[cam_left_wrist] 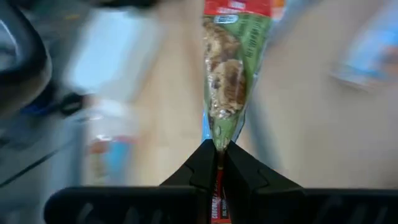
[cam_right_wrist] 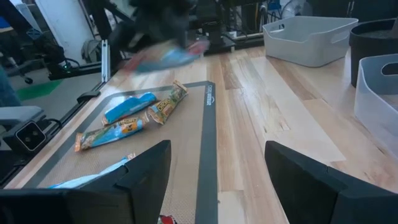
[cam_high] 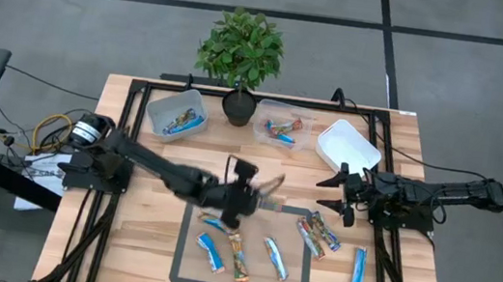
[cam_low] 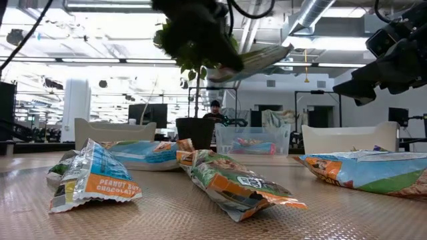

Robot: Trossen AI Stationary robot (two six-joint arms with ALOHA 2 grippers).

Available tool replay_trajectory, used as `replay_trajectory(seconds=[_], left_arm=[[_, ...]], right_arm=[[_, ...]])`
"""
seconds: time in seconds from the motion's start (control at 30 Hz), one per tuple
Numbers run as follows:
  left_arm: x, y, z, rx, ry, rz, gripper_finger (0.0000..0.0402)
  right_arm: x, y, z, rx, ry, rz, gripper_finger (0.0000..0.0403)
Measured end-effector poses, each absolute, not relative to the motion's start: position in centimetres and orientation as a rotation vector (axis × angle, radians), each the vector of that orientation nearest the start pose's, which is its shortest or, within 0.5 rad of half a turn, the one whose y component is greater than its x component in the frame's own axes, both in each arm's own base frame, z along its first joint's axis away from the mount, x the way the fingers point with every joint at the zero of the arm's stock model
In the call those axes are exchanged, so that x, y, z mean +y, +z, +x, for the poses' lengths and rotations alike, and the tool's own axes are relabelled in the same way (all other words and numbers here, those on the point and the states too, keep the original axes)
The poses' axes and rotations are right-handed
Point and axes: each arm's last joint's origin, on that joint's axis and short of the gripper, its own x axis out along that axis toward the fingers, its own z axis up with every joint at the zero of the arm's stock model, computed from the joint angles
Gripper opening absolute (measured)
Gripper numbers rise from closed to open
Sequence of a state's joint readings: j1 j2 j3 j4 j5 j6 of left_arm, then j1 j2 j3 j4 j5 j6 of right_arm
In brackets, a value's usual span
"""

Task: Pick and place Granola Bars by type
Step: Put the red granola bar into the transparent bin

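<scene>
My left gripper hangs over the far edge of the grey-bordered mat, shut on a green-and-red granola bar. That bar also shows in the low view, high above the table. Several more bars lie flat on the mat, blue-and-white ones and multicoloured ones. Two bars lie at the mat's right edge and one blue bar lies right of it. My right gripper waits open at the table's right side, with nothing between its fingers. My left gripper pinches the bar's near end between its two fingers. The fingers come from the table's left, slanting down, and lie along the bar. The bar sticks out past the fingertips, lifted clear of the table and roughly level.
At the back stand a grey tub with blue bars, a clear tub with multicoloured bars, a white tub and a potted plant between the grey and clear tubs. Bare wood lies between the mat and the tubs.
</scene>
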State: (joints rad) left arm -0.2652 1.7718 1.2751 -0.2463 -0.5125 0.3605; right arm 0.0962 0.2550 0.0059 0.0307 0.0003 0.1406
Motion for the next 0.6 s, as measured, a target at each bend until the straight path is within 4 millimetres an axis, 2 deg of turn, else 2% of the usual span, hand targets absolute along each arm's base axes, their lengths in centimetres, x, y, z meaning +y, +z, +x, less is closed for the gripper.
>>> replay_trajectory(seconds=[0.2, 0.37, 0.6], left_arm=[[-2.5, 24.2, 39.1, 0.684, 0.352, 0.557, 0.0014], [2.0, 22.5, 40.7, 0.681, 0.448, 0.566, 0.0014], [6.4, 21.0, 43.2, 0.673, 0.527, 0.684, 0.0014]], right_arm=[[1.1, 14.7, 11.1, 0.225, 0.079, 0.129, 0.0256], [1.1, 14.7, 11.1, 0.225, 0.08, 0.129, 0.0256], [1.1, 14.7, 11.1, 0.225, 0.08, 0.129, 0.0256]])
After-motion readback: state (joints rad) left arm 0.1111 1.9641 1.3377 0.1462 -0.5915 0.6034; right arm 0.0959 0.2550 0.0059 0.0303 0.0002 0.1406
